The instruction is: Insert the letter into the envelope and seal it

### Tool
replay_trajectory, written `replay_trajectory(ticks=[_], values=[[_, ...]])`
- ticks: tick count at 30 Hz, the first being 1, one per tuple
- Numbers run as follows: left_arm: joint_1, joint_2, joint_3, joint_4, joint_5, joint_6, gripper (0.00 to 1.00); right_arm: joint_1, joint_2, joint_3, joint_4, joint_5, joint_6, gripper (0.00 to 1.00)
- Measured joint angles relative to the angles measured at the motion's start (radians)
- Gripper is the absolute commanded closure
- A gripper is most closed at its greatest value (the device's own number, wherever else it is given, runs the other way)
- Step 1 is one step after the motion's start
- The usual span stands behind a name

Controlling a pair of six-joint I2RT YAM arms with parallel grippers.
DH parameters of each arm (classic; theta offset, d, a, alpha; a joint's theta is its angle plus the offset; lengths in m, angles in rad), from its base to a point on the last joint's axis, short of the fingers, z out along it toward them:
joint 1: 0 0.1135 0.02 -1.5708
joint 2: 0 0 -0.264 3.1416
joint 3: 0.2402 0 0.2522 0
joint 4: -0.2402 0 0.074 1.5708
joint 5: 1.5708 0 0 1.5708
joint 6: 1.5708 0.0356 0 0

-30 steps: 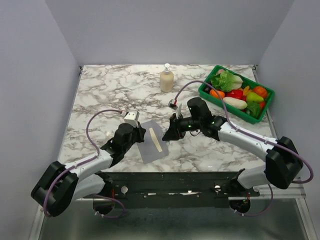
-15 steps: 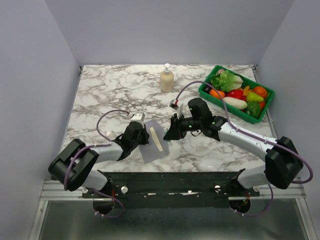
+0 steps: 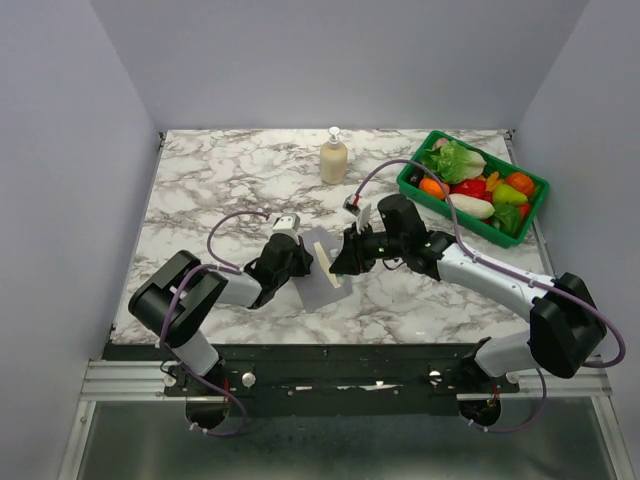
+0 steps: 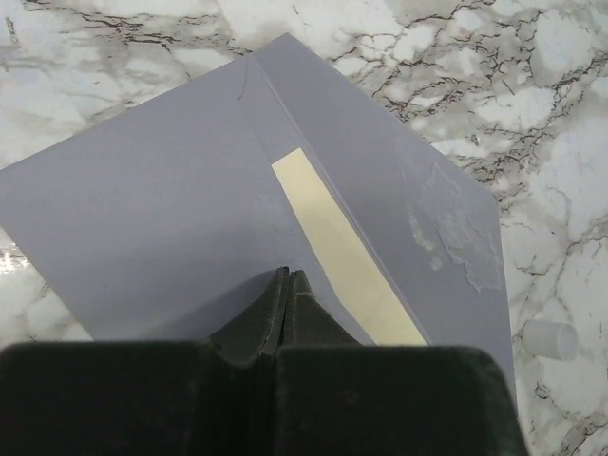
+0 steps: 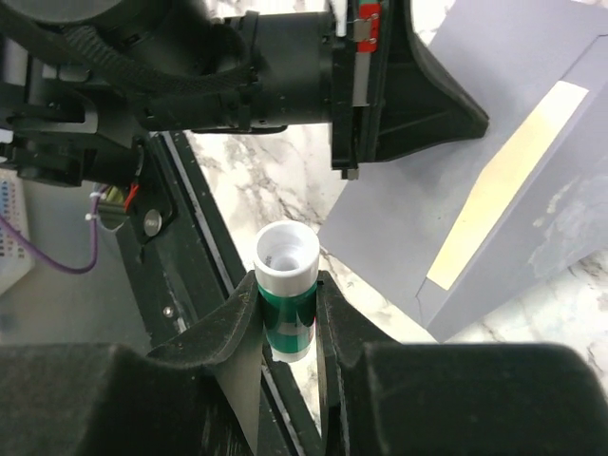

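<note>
Left gripper [image 4: 288, 275] is staying off nothing: jaws clenched empty over envelope [image 4: 161, 199], near counter [image 3: 220, 170] middle. Letter [image 4: 342, 242] is peeking out. Right gripper [image 5: 286, 287] is grasping glue stick [image 5: 287, 323].

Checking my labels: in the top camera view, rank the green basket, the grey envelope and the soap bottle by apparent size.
1. green basket, largest
2. grey envelope, partly covered
3. soap bottle, smallest

The left arm [image 3: 232, 291] and right arm [image 3: 490, 275] are built alike, with smooth white links between bulky black joints and a thin purple cable [image 3: 240, 214] running along each. The left gripper [image 4: 288, 277] and right gripper [image 5: 287, 285] have matte black, curved fingers. A small red mark [image 5: 369, 21] sits on the left wrist's black housing above a white strip.
</note>
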Motion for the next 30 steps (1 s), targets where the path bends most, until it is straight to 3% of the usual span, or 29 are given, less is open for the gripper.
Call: replay_trajectory(ticks=[4, 8, 14, 19, 22, 26, 30], values=[[0.0, -0.019, 0.003, -0.024, 0.016, 0.018, 0.89, 0.0, 0.0, 0.0, 0.006, 0.075, 0.001, 0.99], [-0.003, -0.114, 0.019, -0.104, 0.027, 0.056, 0.69, 0.0, -0.013, -0.011, 0.063, 0.187, 0.009, 0.99], [-0.003, -0.306, 0.088, -0.138, 0.025, 0.122, 0.66, -0.002, -0.079, -0.09, 0.3, 0.294, 0.0, 0.99], [-0.003, -0.348, -0.01, -0.01, 0.024, 0.139, 0.62, -0.003, -0.003, -0.107, 0.466, 0.314, -0.052, 0.99], [-0.003, -0.299, -0.148, 0.106, 0.023, 0.167, 0.5, -0.004, 0.027, -0.156, 0.586, 0.316, -0.06, 0.99], [-0.003, -0.232, -0.341, 0.342, 0.021, 0.219, 0.23, -0.004, 0.082, -0.177, 0.683, 0.316, -0.051, 0.99], [-0.009, -0.149, -0.426, 0.522, -0.002, 0.27, 0.18, -0.004, 0.102, -0.179, 0.724, 0.315, -0.04, 0.99]])
